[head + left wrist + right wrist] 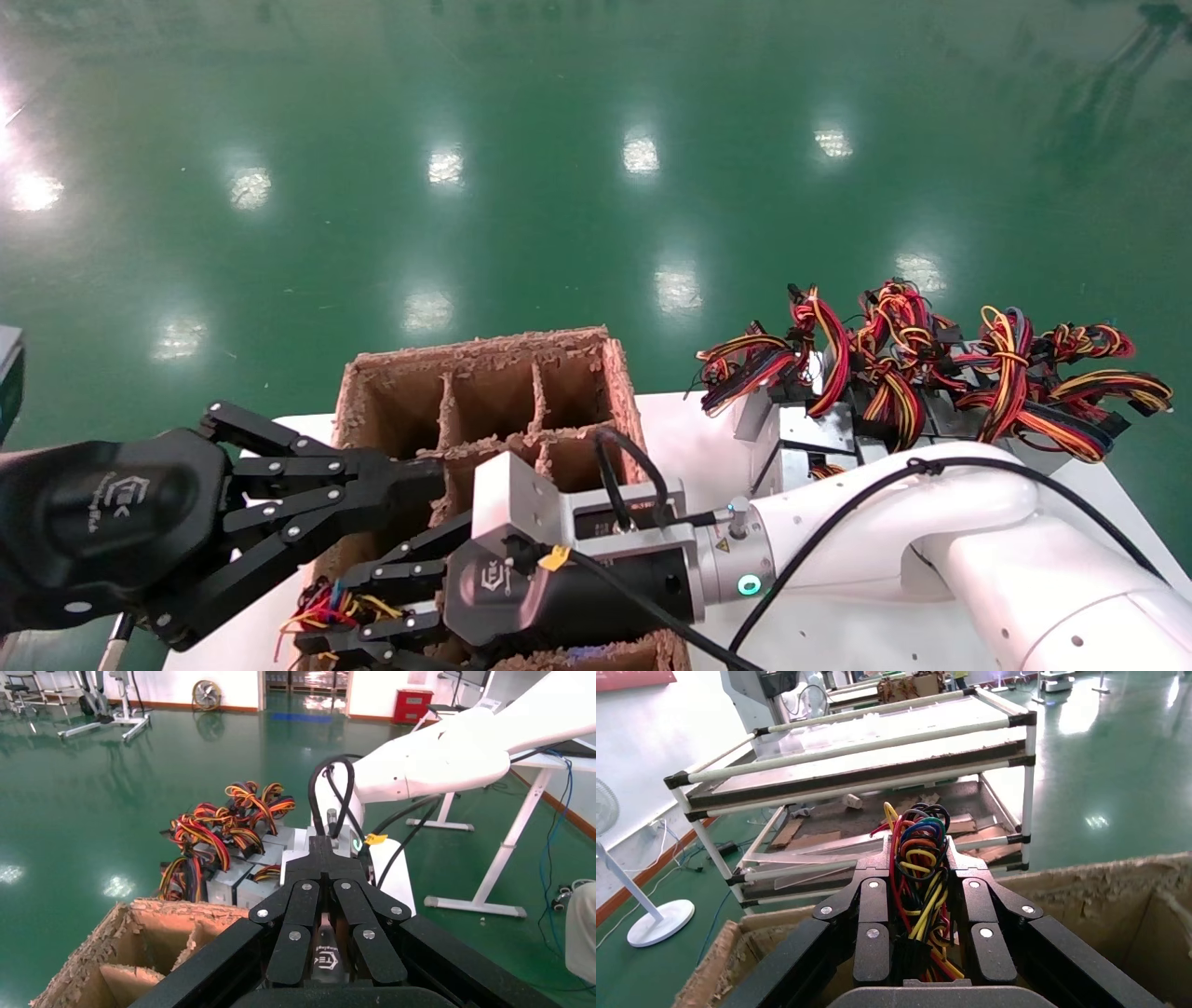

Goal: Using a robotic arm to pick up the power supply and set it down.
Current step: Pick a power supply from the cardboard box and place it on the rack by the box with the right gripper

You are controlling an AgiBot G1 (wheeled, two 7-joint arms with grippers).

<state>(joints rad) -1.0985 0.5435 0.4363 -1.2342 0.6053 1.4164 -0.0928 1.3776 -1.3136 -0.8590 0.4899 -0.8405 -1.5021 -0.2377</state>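
On the left of the head view, the black multi-link left gripper (424,475) is reaching toward the near-left wall of a ragged brown cardboard divider box (484,373), its fingers drawn close together with nothing between them. The box is standing on a white table (689,438). At the middle, the glossy white jointed robotic arm (931,531), with its green-lit ring and silver wrist block, is stretching across the table from the right. Its black right gripper (317,620) is hanging low over the near-left compartment of the box, its fingers clamped on the power supply (326,606). Only a bundle of red, yellow, orange, blue and black wires is showing there; the metal body is hidden. On the right, a cluster of silver-grey metal power supply boxes (819,429) with matching wire bundles is sitting on the table.
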